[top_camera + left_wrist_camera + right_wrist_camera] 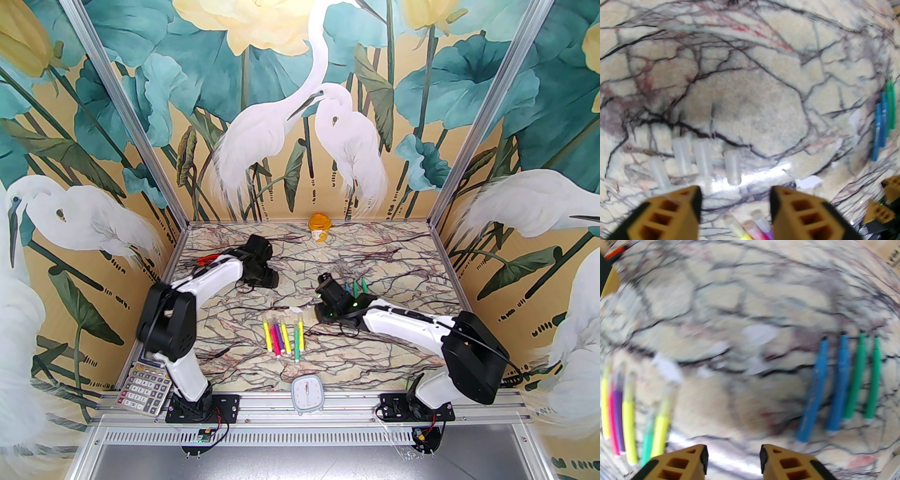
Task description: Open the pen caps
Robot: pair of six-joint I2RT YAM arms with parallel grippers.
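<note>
The left gripper (736,194), with tan latticed fingers, hangs over the marble-patterned table (398,262), left of centre in the far half. Its jaws are spread, with nothing between them. In the left wrist view, four small clear plastic pen caps (703,157) lie loose on the table just beyond the fingertips. They sit side by side in a rough row, each one apart from any pen.

The right gripper (733,451) hovers right of centre, its jaws also parted around empty space. To its right lie four thin felt pens, two blue pens (836,385) and two green pens (871,380). They are parallel and close together, with bare dark tips pointing far and white end plugs near.

In the middle of the table, nearer the arm bases, six bright capped pens (281,337) lie in a row. From left to right they are yellow, pink, purple, yellow, green and yellow. Each carries a clear cap on its far end. A few white paper scraps (761,333) lie on the table between the two groups.

A small cup with an orange lid (320,227) stands at the far edge. Red-handled pliers (211,258) lie beside the left arm. A grey calculator (143,386) rests at the near left corner, and a white rounded timer (307,395) sits on the near rail.
</note>
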